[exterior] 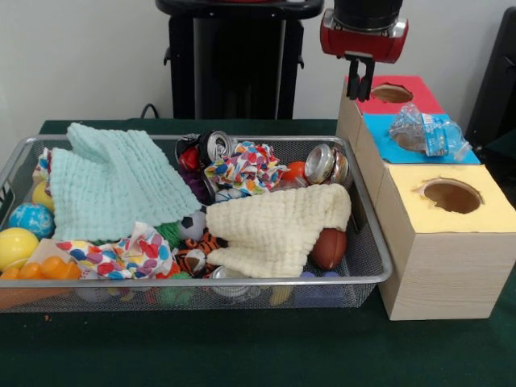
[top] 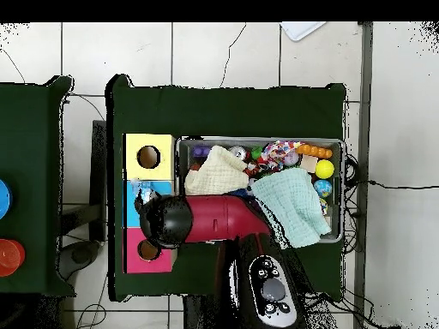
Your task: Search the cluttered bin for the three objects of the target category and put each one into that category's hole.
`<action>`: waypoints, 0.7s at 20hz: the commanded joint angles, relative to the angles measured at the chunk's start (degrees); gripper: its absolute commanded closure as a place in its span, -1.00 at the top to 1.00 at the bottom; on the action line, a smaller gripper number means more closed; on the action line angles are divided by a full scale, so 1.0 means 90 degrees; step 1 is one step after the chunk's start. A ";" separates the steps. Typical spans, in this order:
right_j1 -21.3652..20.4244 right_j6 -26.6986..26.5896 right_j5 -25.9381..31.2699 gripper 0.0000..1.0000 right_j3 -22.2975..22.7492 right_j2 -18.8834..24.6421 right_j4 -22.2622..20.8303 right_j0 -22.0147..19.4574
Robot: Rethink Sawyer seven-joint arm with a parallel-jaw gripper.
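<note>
Dark green cloth covers the table [exterior: 242, 355]; white wall behind, pale tiled floor around it in the overhead view. Landmark: the wire-mesh bin [exterior: 379, 266].

Beside the bin stand three pale wooden boxes in a row, touching one another. Middle box carries the blue-surround hole [exterior: 407, 141]. A crushed clear bottle with a blue label [exterior: 427, 133] lies on top of that blue surround, over the hole and not dropped through. Red-surround hole [exterior: 392, 93] on the box behind it, yellow-surround hole [exterior: 451, 196] on the box in front.

Gripper [exterior: 360, 81] hangs above the red box, away from the bin; its two black fingers point down, close together, with nothing between them. Cannot tell whether fully clenched.

Inside the bin: mint cloth [exterior: 113, 181], cream cloth [exterior: 278, 230], silver can [exterior: 322, 164], small brown football [exterior: 329, 248], yellow ball [exterior: 14, 246].
</note>
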 commanded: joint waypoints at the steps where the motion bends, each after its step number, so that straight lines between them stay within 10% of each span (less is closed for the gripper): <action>1: 0.0694 -0.0034 -0.0535 -1.00 -0.0131 0.0333 -0.0357 0.0013; 14: 0.1162 0.0564 0.0314 -1.00 -0.1428 0.0198 0.0085 0.0620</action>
